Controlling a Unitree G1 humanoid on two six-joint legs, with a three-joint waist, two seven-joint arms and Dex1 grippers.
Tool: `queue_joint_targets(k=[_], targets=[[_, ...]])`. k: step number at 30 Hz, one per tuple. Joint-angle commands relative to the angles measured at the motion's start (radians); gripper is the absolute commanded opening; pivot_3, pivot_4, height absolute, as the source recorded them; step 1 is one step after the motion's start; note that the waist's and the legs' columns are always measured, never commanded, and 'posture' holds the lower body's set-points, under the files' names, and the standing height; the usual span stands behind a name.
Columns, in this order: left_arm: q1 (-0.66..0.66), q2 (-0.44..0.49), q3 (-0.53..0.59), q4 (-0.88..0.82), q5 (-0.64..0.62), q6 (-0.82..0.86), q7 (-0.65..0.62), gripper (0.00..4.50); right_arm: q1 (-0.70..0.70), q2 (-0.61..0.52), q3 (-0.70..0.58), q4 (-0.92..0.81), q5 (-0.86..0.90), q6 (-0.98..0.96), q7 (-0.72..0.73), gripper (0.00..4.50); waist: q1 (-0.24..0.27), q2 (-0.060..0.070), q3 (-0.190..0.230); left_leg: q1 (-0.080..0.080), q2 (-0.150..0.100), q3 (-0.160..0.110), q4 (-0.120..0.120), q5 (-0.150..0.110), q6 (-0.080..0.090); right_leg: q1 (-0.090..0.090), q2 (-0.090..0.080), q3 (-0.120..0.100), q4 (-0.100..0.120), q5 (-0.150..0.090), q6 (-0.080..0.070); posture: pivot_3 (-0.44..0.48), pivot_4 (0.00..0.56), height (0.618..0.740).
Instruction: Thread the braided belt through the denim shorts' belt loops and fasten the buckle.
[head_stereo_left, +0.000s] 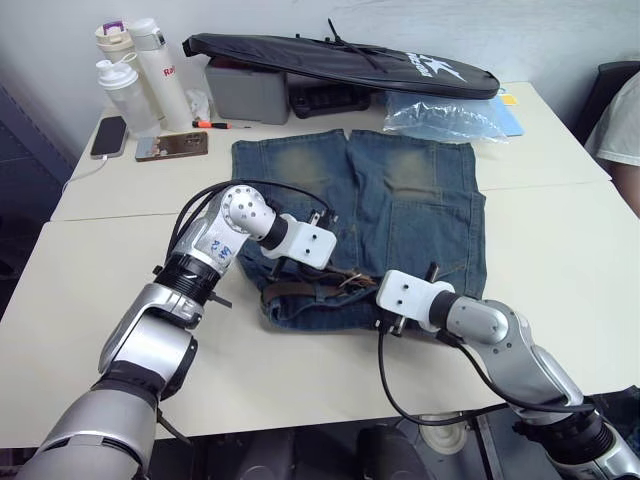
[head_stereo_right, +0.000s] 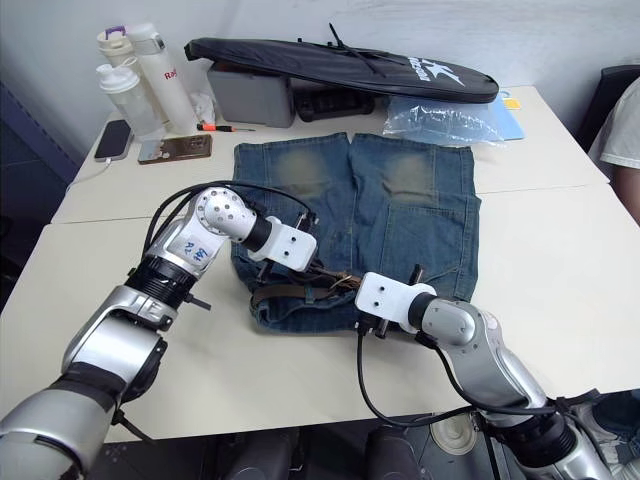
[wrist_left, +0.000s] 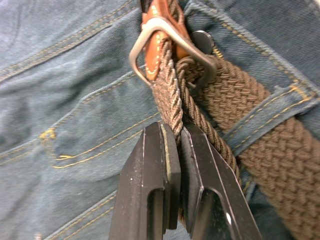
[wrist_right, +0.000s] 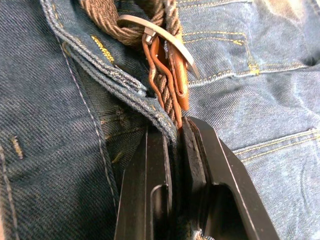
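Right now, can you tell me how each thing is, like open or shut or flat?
denim shorts: spread flat on the table, belt along the waistband
braided belt: through a belt loop, its end passed through the buckle
buckle: strap runs through the frame
left gripper: shut on the braided belt
right gripper: shut on the braided belt
black bag: lying closed on the boxes

Setting: office or lab workroom. Evidence: two pale counters (head_stereo_left: 560, 250) pushed together against a plain white wall; far left, three drink bottles (head_stereo_left: 135, 70), a phone on a cable (head_stereo_left: 108, 136); far centre, a grey case (head_stereo_left: 245, 92), long black bag (head_stereo_left: 340, 62); far right, a black chair (head_stereo_left: 610, 90) and a seated person's sleeve (head_stereo_left: 622, 125).
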Motion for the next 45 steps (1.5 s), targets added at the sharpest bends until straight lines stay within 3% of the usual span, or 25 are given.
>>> queue_joint_targets(k=[1, 13, 21, 30, 35, 45], targets=[[0.032, -0.051, -0.022, -0.129, -0.091, 0.028, -0.061, 0.0, -0.009, 0.025, -0.025, -0.04, 0.003, 0.004, -0.017, 0.13, 0.0, 0.0, 0.0, 0.0, 0.0, 0.0, 0.0, 0.0, 0.0, 0.0, 0.0, 0.0, 0.0, 0.0, 0.0, 0.0, 0.15, 0.74], [0.075, -0.089, -0.034, -0.205, -0.077, 0.114, -0.054, 0.0, -0.002, 0.055, -0.032, -0.06, 0.031, 0.043, -0.004, 0.13, 0.001, 0.002, -0.001, 0.0, 0.0, 0.0, 0.001, 0.0, 0.001, 0.001, 0.0, 0.0, 0.0, 0.0, 0.0, 0.0, 0.15, 0.74], [0.018, -0.105, -0.008, -0.105, -0.052, 0.073, 0.003, 0.0, -0.005, 0.055, -0.029, -0.059, 0.036, 0.044, 0.011, 0.13, 0.003, 0.002, -0.001, 0.0, 0.0, 0.0, 0.002, -0.001, 0.002, 0.001, 0.0, 0.0, 0.0, 0.0, 0.0, 0.0, 0.15, 0.74], [-0.083, -0.118, -0.046, 0.082, 0.043, -0.098, 0.115, 0.0, -0.013, 0.061, -0.032, -0.069, 0.062, 0.037, 0.045, 0.13, 0.0, 0.002, -0.001, 0.0, -0.001, 0.0, 0.003, -0.002, 0.003, 0.001, 0.0, 0.0, 0.0, 0.0, 0.0, 0.0, 0.15, 0.74], [-0.055, -0.169, -0.027, 0.009, -0.036, 0.015, 0.051, 0.0, -0.016, 0.067, -0.033, -0.066, 0.061, 0.036, 0.05, 0.13, -0.004, 0.002, -0.001, 0.0, 0.0, 0.001, 0.002, -0.002, 0.003, 0.0, 0.0, 0.001, 0.0, 0.0, 0.0, 0.0, 0.15, 0.74], [-0.045, -0.165, -0.018, -0.011, -0.004, 0.064, 0.081, 0.0, -0.016, 0.07, -0.044, -0.065, 0.064, 0.047, 0.049, 0.13, -0.002, 0.002, -0.001, 0.0, 0.0, 0.001, 0.002, -0.002, 0.003, 0.0, 0.0, 0.001, 0.0, 0.0, 0.0, 0.0, 0.15, 0.74]])
